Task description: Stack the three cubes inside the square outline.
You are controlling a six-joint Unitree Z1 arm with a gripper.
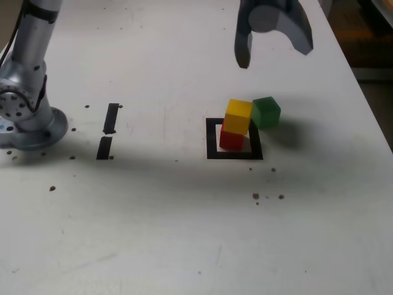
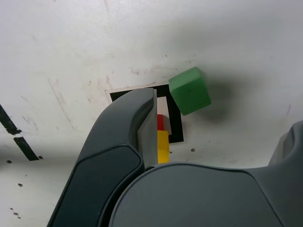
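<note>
Yellow cube [image 1: 239, 115] sits on red cube [image 1: 231, 139] inside the square outline [image 1: 212, 140]; green cube [image 1: 266, 112], below the spread, empty fingers [image 1: 274, 50], remains unstacked.

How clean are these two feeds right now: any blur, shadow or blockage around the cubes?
Exterior view: soft overall, gripper slightly blurred; a broad shadow crosses the table below the square outline, another lies beside the green cube. Wrist view: the gripper's body blocks the lower half, hiding most of the yellow cube and red cube.
</note>
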